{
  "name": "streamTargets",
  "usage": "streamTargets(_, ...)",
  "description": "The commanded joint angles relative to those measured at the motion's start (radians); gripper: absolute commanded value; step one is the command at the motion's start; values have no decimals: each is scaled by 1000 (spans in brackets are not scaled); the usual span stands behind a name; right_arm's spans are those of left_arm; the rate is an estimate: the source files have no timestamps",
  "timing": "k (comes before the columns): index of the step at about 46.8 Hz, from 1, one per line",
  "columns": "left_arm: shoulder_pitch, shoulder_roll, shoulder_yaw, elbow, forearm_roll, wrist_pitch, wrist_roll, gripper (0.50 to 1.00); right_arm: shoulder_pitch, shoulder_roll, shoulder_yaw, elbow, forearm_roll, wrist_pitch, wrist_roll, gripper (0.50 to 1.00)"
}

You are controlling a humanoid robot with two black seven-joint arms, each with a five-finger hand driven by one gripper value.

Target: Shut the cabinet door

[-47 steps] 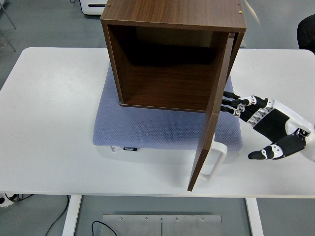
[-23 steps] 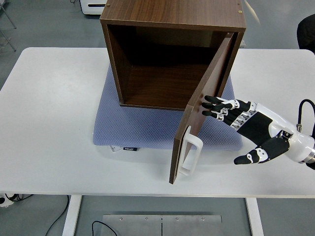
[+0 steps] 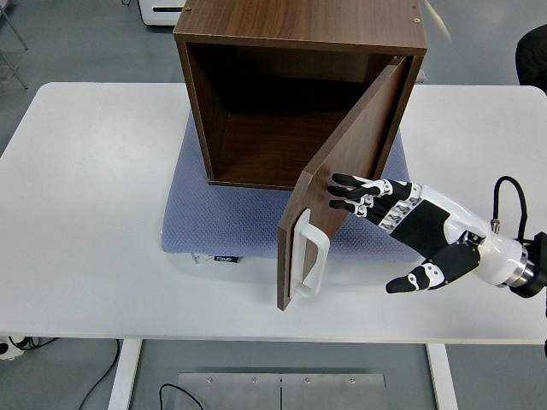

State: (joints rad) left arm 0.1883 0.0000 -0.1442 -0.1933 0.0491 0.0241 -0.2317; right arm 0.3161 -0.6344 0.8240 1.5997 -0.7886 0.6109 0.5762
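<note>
The right robot hand, fingers spread flat, presses the half-open cabinet door; next, push leftward to shut.

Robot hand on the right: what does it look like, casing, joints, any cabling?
The right robot hand has five black fingers with white knuckle segments, a black palm and a white shell over its back. At the wrist sits a silver metal ring, and a black cable loops above it. The left arm is out of view.
</note>
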Motion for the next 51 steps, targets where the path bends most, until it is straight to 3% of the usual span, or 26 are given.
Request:
streamTargets(1, 0, 0, 0, 0, 0, 0, 0, 1000, 0, 10, -2, -1, 0, 0, -9, 1000)
streamTargets(8, 0, 0, 0, 0, 0, 0, 0, 1000, 0, 32, -6, -3, 2, -2, -13, 1000)
streamTargets(28, 0, 0, 0, 0, 0, 0, 0, 1000, 8, 116, -8, -26, 3, -123, -38, 1000)
streamTargets(51, 0, 0, 0, 0, 0, 0, 0, 1000, 55, 168, -36, -44, 8, -163, -42, 1000)
